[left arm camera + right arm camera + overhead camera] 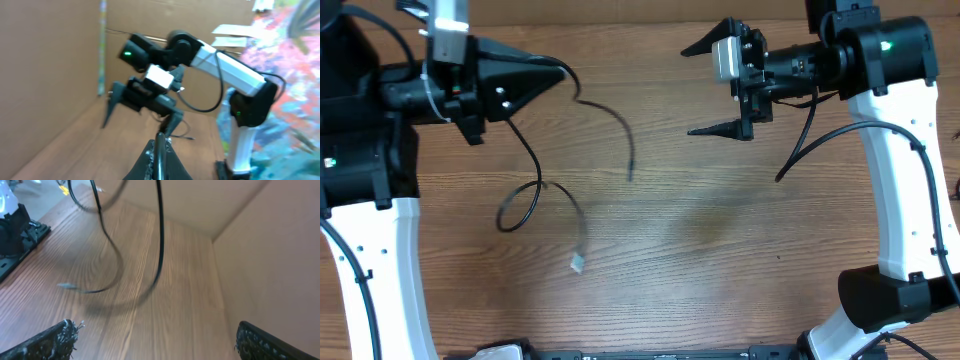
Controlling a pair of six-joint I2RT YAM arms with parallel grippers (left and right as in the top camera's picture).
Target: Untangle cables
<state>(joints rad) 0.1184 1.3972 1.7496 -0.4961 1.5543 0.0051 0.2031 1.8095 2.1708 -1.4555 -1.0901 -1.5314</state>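
Left hand [563, 72] is clamped on the cables [537, 183]. One strand trails right, the other drops through one loose loop to a silver plug [577, 264] hanging in the air [720, 260]. Right hand [692, 90] is spread wide, empty, well apart. Judged mostly untangled, with that loop yet to open.

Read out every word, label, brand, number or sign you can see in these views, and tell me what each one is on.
No text can be read in any view.
White block behind the right gripper: no print visible.
White sheets at the back of the left wrist view: too blurred to tell whether they carry print.
Cable and table: no markings visible.
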